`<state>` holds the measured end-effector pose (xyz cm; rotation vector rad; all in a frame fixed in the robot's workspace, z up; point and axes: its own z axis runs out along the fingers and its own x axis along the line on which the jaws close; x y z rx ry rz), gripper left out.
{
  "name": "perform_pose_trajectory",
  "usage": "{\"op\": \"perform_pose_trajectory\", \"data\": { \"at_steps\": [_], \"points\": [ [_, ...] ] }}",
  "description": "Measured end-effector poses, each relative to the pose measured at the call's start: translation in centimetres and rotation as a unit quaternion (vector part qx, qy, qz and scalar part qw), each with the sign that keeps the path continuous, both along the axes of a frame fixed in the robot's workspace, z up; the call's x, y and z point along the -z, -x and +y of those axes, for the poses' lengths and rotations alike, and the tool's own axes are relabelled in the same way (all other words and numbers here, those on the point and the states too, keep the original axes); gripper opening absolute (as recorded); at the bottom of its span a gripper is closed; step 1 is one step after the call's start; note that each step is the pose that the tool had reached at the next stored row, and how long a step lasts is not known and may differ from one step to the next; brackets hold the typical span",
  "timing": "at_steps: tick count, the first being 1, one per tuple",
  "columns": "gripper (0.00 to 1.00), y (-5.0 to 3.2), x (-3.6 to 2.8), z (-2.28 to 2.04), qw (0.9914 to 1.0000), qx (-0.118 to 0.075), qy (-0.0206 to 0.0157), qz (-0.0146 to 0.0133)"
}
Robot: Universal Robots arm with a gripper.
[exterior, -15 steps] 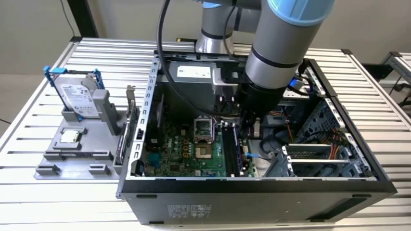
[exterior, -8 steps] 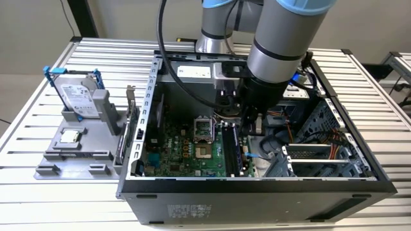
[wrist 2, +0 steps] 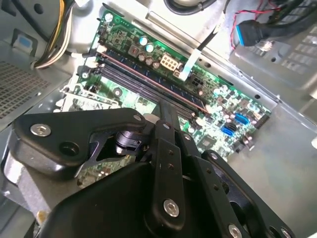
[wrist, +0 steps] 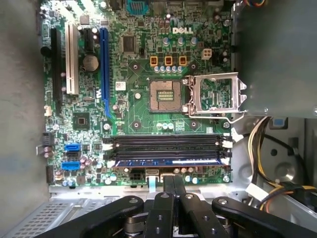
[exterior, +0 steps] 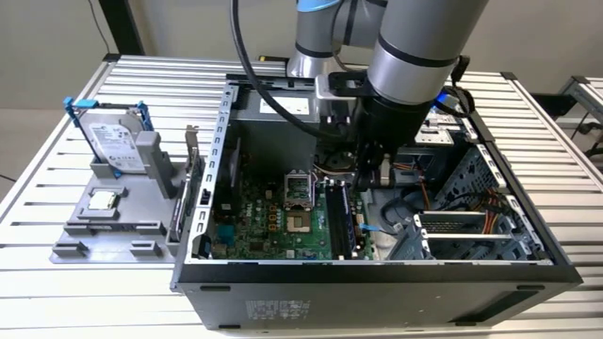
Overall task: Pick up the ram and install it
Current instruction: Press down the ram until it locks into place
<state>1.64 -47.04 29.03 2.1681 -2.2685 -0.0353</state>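
The ram [wrist: 166, 161] is a long thin blue board lying in the black memory slot closest to the motherboard's edge; three dark slots [wrist: 166, 144] run alongside it. It also appears as a thin strip along the slots [wrist 2: 148, 79] in the second wrist view. My gripper [wrist: 173, 179] hovers just off that edge of the board, black fingers pressed together with nothing between them. In the exterior view the gripper [exterior: 366, 169] hangs inside the open computer case [exterior: 377, 272], above the far end of the slots [exterior: 341, 215].
The processor socket [wrist: 215, 94] stands open beside the slots. Cable bundles [wrist: 270, 144] and a drive cage [exterior: 471, 236] crowd the case on the exterior view's right. Outside the case, a grey holder [exterior: 113, 236] carries a hard drive [exterior: 115, 145] and a square chip [exterior: 101, 203].
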Motion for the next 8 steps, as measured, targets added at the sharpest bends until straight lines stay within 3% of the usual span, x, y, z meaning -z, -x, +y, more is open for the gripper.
{"op": "perform_pose_trajectory", "data": {
  "at_steps": [4,8],
  "points": [
    [0.0,0.0,-0.91,0.0,1.0,0.0,0.0006,0.0],
    [0.0,0.0,-0.97,0.0,1.0,0.0,0.0007,-0.0001]
  ]
}}
